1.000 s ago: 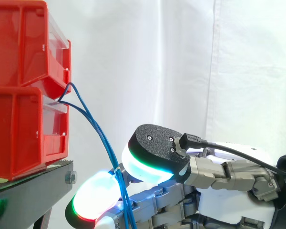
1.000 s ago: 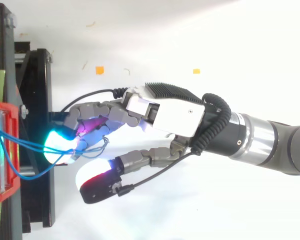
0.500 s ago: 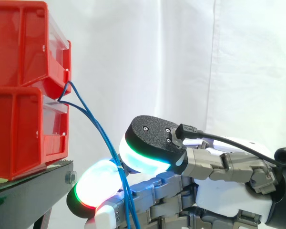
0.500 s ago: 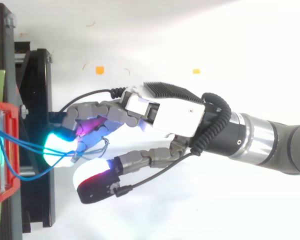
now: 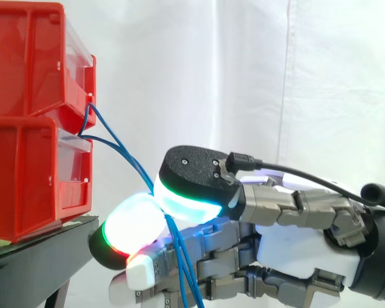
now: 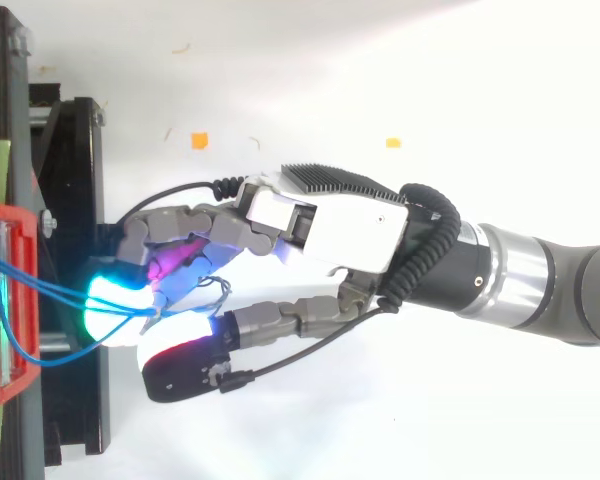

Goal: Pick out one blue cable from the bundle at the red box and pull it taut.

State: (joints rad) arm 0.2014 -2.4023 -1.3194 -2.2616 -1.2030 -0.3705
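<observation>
**Side view.** My hand (image 5: 295, 253) reaches in from the right. Its pads (image 5: 136, 226) are closed together on the blue cable (image 5: 124, 153), just right of the black stand (image 5: 48, 251). The cable leaves the front lip of the red box (image 5: 25, 160) at upper left as two strands. It slopes down to the right into the pinch, then hangs almost straight down below it.

**Top view.** The hand (image 6: 330, 225) lies with its fingers curled toward the left. The cable (image 6: 40, 290) runs left to right from the red box to the pads, with one loop sagging over the stand.

**Step in hand, as I judge it.** The grasp is made and the pull is not finished. More than one strand seems caught. The next move calls for keeping one strand only and drawing back rightward, along the cable's axis, until the slack goes.
</observation>
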